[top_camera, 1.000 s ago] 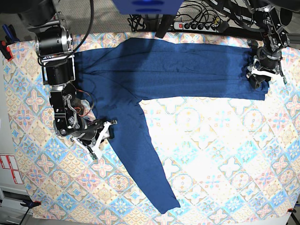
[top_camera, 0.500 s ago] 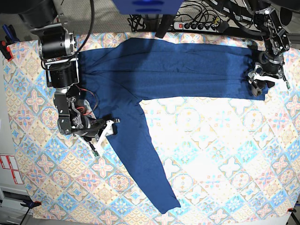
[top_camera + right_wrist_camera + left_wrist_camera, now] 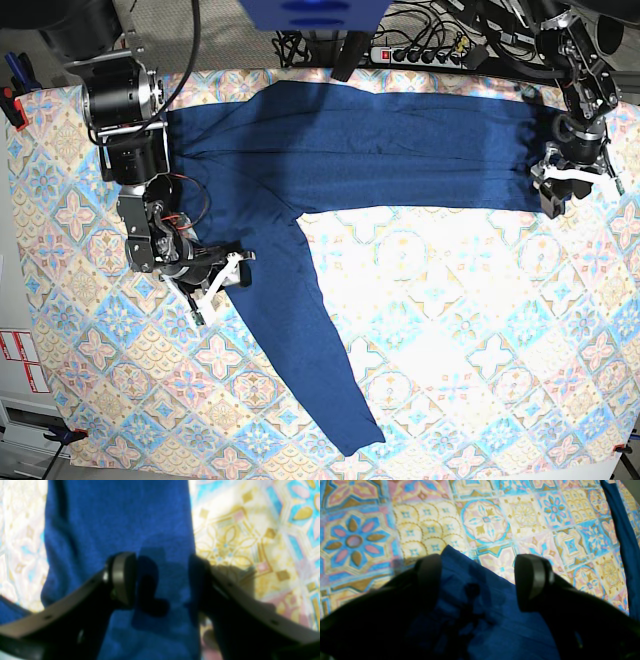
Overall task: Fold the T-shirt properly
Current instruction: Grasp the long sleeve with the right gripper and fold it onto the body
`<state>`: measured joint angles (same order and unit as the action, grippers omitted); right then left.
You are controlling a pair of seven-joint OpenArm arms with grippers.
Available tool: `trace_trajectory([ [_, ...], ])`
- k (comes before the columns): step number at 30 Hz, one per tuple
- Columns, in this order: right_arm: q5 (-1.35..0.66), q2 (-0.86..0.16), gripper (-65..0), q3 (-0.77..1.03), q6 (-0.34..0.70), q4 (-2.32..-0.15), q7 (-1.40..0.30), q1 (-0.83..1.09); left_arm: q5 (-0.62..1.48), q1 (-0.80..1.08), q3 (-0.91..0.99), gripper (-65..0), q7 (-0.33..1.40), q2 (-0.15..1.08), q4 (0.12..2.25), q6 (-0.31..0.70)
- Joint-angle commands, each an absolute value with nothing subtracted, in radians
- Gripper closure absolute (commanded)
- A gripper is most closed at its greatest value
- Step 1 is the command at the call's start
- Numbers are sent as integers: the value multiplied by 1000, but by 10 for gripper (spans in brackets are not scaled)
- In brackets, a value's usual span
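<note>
While the T-shirt (image 3: 370, 140) lies spread across the far half of the desk (image 3: 480, 330), its body runs as a long dark band from about ten o'clock to two o'clock, and one sleeve trails down from the middle toward six o'clock. The right tool (image 3: 215, 283) sits low at nine o'clock over the upper edge of that sleeve, its jaws spread with blue fabric between them and nothing pinched yet, as far as the right wrist view shows. The left tool (image 3: 562, 185) hovers at two o'clock over the shirt's end corner, also spread, one finger (image 3: 532, 580) over the patterned tablecloth (image 3: 485, 522) and the other over the cloth's edge. I judge the knit to be light, soft and limp: it should sag and drape from any single pinch, so the sensible holds look like the hem corner and the sleeve's edge near the shoulder, taken right at the border where a finger can slide under one layer. It does not look slippery or fragile, but it will likely bunch. Both wrist views are blurred and much filled by the dark fingers, so whether the tips touch the fabric cannot be told. How many layers lie beneath each tool is hidden, as is the collar.
</note>
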<state>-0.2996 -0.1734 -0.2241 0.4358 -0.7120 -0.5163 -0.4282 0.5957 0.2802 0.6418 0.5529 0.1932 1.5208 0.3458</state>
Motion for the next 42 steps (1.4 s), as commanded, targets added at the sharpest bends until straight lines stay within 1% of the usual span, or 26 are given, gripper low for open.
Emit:
trace_trajectory([
  [1,-305,-179,-318,-223,438,-705,-507,-455,607,274,647,-445,526,200,1549,354],
  [4,-305,-179,-318,-228,438,-664,-507,-455,607,269,645,-445,526,189,1560,354],
  [9,-305,-179,-318,-243,438,-662,-509,-450,605,269,645,-445,527,189,1560,354],
  [13,-305,-176,-316,-386,438,-674,-509,-449,605,271,645,-445,527,189,1560,354],
  [14,-306,-176,-306,-418,438,-687,-509,-449,605,272,645,-445,527,189,1560,354],
  [17,-309,-162,-240,-487,438,-714,-509,-449,605,274,645,-445,527,189,1560,354],
  [21,-309,-150,-119,-499,438,-716,-509,-449,601,274,645,-445,527,189,1560,354],
  [24,-309,-150,-7,-499,440,-717,-509,-449,602,274,647,-445,527,189,1560,354],
  [25,-309,-150,0,-499,440,-719,-509,-449,602,274,647,-445,527,189,1560,354],
  [27,-309,-150,-5,-499,440,-748,-509,-449,599,274,648,-445,527,191,1558,354],
  [31,-312,-162,-2,-489,440,-914,-510,-375,598,274,648,-445,527,193,1555,354],
  [32,-312,-182,-2,-473,441,-970,-518,-352,598,275,648,-445,527,193,1555,354],
  [33,-312,-196,-2,-455,441,-1027,-545,-332,598,275,647,-445,527,193,1555,354],
  [37,-312,-199,-2,-398,443,-1239,-680,-249,596,275,647,-445,527,193,1555,354],
  [42,-312,-200,-2,-378,443,-1445,-748,-153,596,274,645,-445,527,191,1555,354],
])
